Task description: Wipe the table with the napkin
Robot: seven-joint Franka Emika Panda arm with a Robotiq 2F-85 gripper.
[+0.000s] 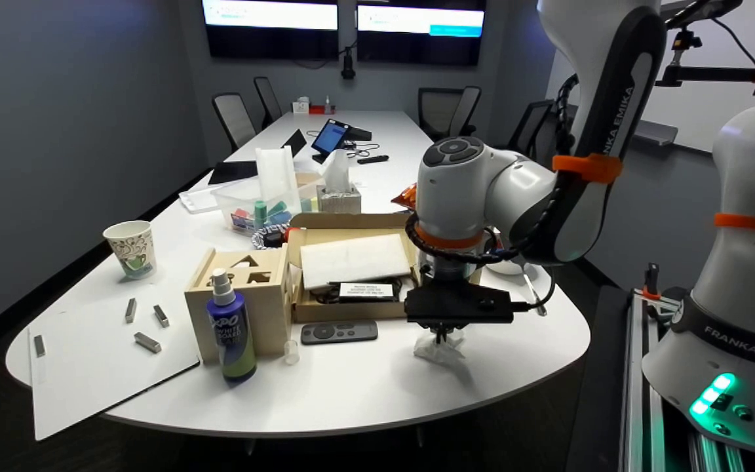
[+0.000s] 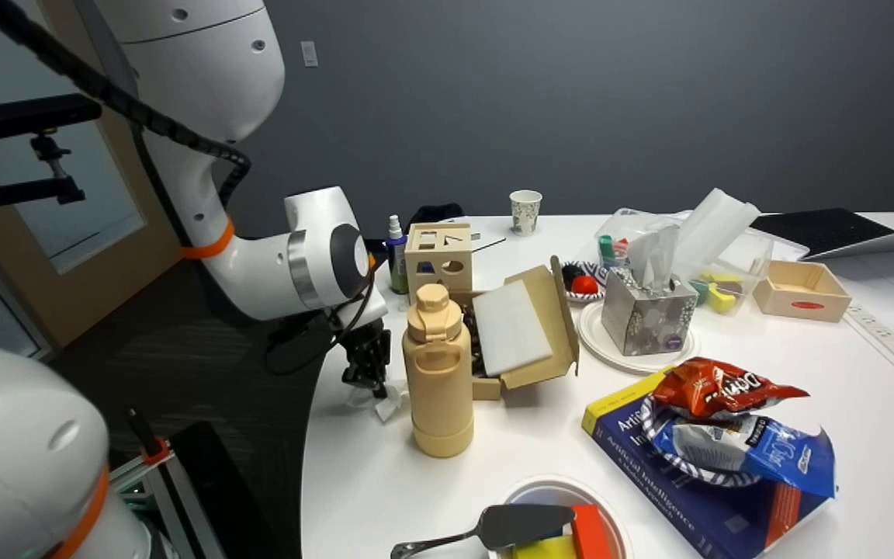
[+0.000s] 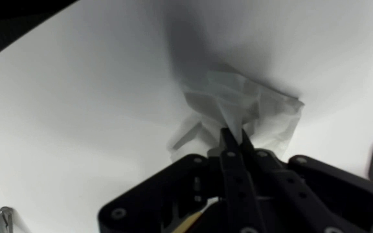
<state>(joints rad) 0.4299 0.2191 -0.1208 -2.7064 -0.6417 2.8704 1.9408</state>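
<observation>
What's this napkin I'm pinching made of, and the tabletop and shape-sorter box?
Napkin: probably thin, matte paper, given its crumpled creases. Tabletop: perhaps satin laminate, being smooth and plain white; I can't be sure. Shape-sorter box: likely bare wood, matte, judging by its pale tan panels.

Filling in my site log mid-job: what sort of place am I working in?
Most likely an office meeting room: there's a long white table with chairs on both sides, and two large screens mounted beyond its far end.
</observation>
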